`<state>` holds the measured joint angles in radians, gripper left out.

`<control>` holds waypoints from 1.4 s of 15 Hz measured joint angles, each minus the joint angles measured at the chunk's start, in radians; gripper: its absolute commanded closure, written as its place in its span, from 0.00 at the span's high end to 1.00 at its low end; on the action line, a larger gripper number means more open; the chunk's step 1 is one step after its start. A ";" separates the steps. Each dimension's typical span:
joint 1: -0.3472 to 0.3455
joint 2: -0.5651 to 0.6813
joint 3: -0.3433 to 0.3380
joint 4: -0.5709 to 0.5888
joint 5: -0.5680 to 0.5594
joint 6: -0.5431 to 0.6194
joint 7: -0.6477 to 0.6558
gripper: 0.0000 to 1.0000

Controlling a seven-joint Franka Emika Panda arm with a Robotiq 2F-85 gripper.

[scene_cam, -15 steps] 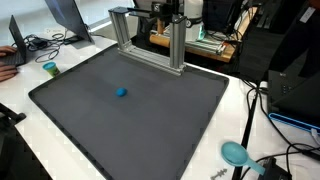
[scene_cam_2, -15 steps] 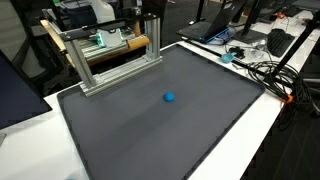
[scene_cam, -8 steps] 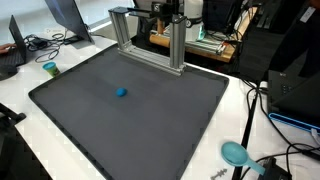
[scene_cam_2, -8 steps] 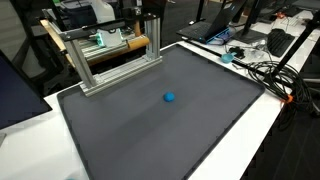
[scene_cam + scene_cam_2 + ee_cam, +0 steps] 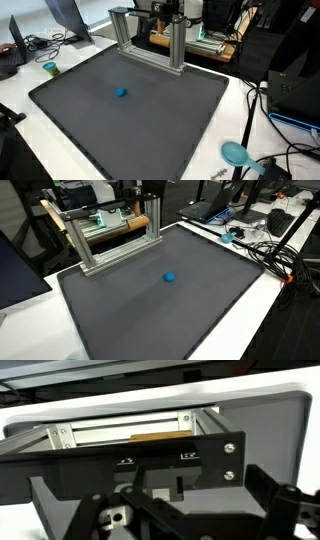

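Only the arm has shifted since the earlier frames: ball and frame sit exactly where they were.

At the far left of the white table (image 5: 20,95) stand a laptop (image 5: 68,14) and a small teal cup (image 5: 49,68). A dark mat (image 5: 150,130) covers most of the table. The blue ball (image 5: 121,92) lies alone on it, a little left of the middle, touching nothing. Further right, a metal frame (image 5: 150,38) stands upright along the mat's far edge. The wrist view shows the end effector (image 5: 185,515) hanging close by that frame, fingers spread apart and empty (a wooden piece (image 5: 160,435) sits just beyond the rails). By my reading no handling has begun: the ball is untouched and well apart from the end effector, so all of it is left. At the near right lie a teal round thing (image 5: 235,152) and loose cables (image 5: 262,100). Around it all is a cluttered lab or office.
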<state>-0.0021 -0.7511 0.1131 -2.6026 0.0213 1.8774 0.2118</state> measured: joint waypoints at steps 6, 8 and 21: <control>-0.002 0.043 -0.032 0.004 0.026 0.018 -0.004 1.00; -0.002 0.044 -0.032 -0.004 0.026 0.056 -0.017 1.00; -0.017 0.116 -0.084 -0.017 0.013 0.171 -0.116 1.00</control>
<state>-0.0195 -0.6352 0.0286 -2.6192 0.0344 2.0483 0.0953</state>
